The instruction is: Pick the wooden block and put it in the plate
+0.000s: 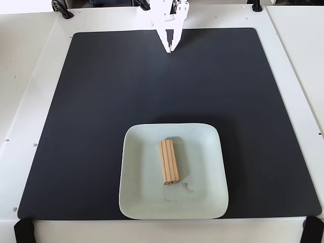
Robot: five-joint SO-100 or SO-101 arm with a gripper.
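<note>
The wooden block point(168, 161), a light-tan grooved bar, lies lengthwise in the middle of the pale mint-green plate point(147, 197) at the near centre of the fixed view. My white gripper point(170, 49) is far from it, up at the back edge of the black mat, its fingers pressed together with nothing between them. The rest of the arm is cut off by the top of the frame.
A large black mat point(101, 101) covers the white table point(25, 76). Black clamps sit at the table's near corners point(24, 232) and along the back edge point(62, 9).
</note>
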